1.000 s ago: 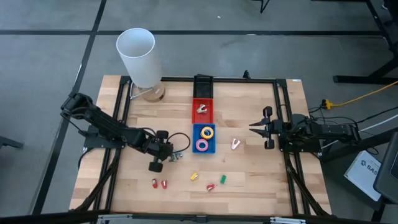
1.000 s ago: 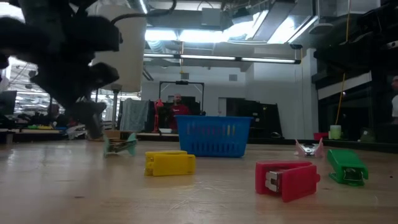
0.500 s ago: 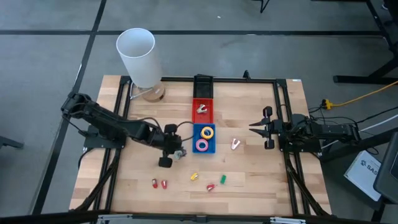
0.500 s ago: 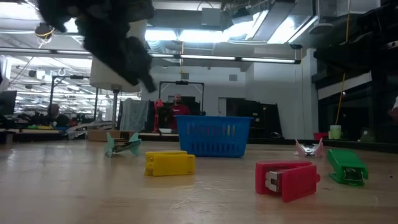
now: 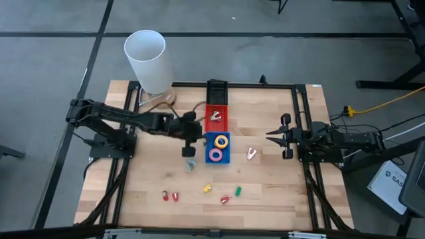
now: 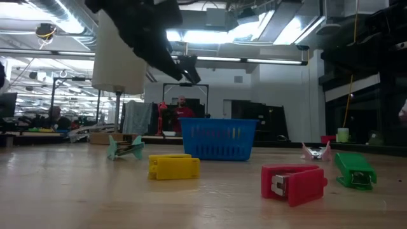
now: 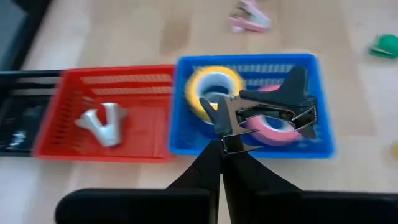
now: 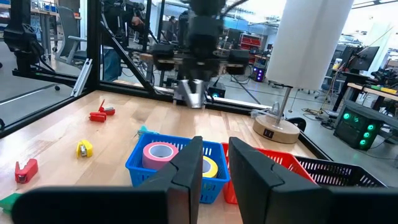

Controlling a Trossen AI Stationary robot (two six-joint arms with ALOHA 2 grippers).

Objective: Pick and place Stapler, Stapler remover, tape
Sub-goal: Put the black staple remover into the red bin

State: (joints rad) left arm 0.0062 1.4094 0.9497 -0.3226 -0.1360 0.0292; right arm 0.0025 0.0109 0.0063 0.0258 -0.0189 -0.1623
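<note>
Table (image 5: 279, 192) carries everything, wooden slats inside a black frame, w/ a tall white lamp-like cylinder (image 5: 147, 60) at the far left corner. Left arm reaches across toward the middle; its end effector (image 5: 190, 133) sits just beside the red basket (image 5: 216, 126) and blue basket (image 5: 207, 158), raised off the table in the low view. Right arm waits at the right edge, its end effector (image 5: 279, 136) spread open and holding nothing.

Blue basket holds the tape: yellow roll (image 7: 214, 93) and pink roll (image 7: 273, 121) lying flat. Red basket holds one silvery staple remover (image 7: 102, 121). Left end effector is clenched on a dark staple remover (image 7: 267, 109), pinched by one end so the claw juts out over the blue basket in the wrist view.

Loose bits on the table: another remover (image 5: 251, 154) right of the blue basket, a teal one (image 5: 190, 163) near the left end effector, then small staplers toward the near edge: two red (image 5: 170, 196), yellow (image 5: 207, 189), red (image 5: 225, 199), green (image 5: 238, 191).

Risks: grip is at the remover's tip, so it could swing or slip out mid-carry. Since it hangs over the tape basket, letting go now would prob. drop it in the wrong bin; it needs to shift over the red one first. Coming in low could also clip a basket rim and shove it.
</note>
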